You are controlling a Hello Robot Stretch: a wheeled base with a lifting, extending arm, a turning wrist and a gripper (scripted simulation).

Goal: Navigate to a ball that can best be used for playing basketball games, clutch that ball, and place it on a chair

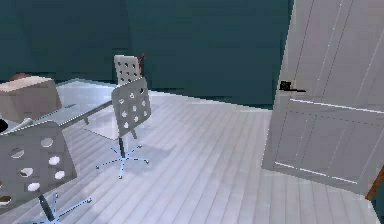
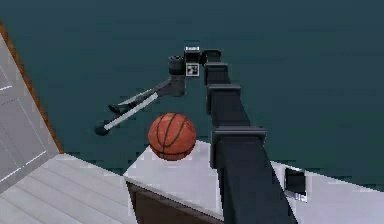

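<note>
An orange basketball (image 2: 172, 136) rests on a white-topped cabinet (image 2: 190, 175) in the arm side view. The dark arm rises from the bottom edge past the ball's right side. The gripper (image 2: 103, 128) reaches down to the left, and its thin fingers end against the bare teal wall left of the ball, so it holds nothing. In the forward view, white swivel chairs with perforated backs stand at the left: one (image 1: 129, 112) in the middle, one (image 1: 127, 69) behind it, and one (image 1: 34, 168) nearest.
A glass-topped table (image 1: 70, 116) with a tan box (image 1: 26, 96) stands by the chairs. A white door (image 1: 335, 90) with a dark handle is at the forward view's right. Pale plank floor lies between them. A small dark object (image 2: 295, 182) lies on the cabinet.
</note>
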